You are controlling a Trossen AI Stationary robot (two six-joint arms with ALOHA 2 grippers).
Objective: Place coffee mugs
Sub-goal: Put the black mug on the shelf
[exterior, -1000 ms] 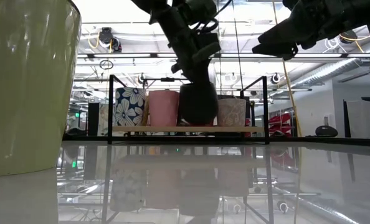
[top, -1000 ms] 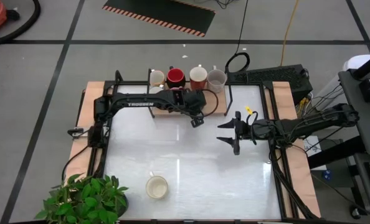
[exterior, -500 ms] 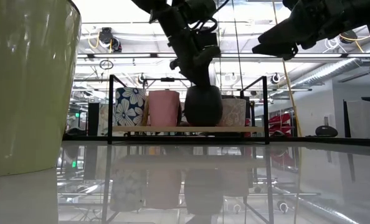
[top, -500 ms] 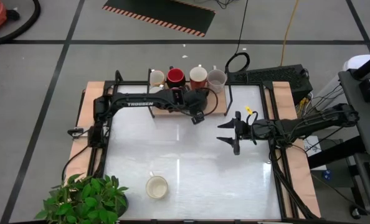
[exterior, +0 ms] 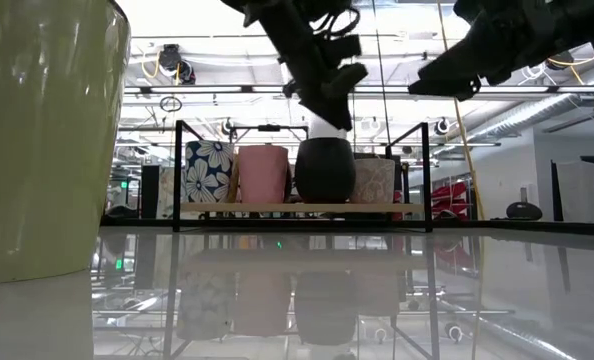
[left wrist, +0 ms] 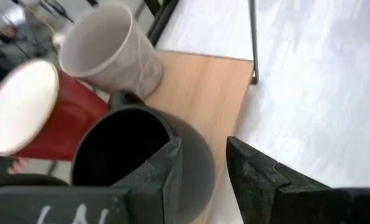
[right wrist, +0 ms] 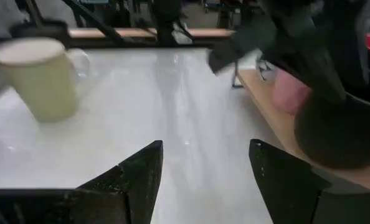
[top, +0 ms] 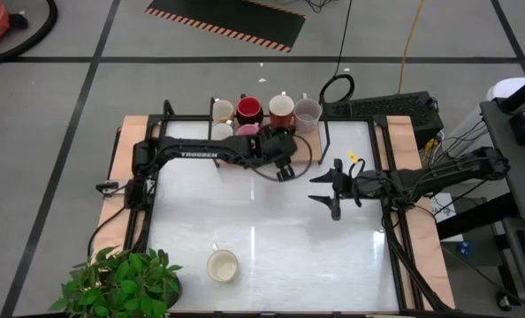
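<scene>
My left gripper [left wrist: 203, 165] is straddling the black mug's [left wrist: 132, 155] rim, fingers parted, not pinching; it's glazed ceramic, rigid, slick, chippable, so I'm favouring the rim wall.

— What's different from a moment back?
— The black mug [exterior: 324, 170] sits on the wooden shelf [exterior: 302, 208] now; the left gripper [exterior: 324, 100] has let go and lifted just above its rim.

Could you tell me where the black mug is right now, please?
The black mug stands on the wooden shelf at the table's far edge, between the pink mug and a patterned mug, just below the left gripper.
</scene>
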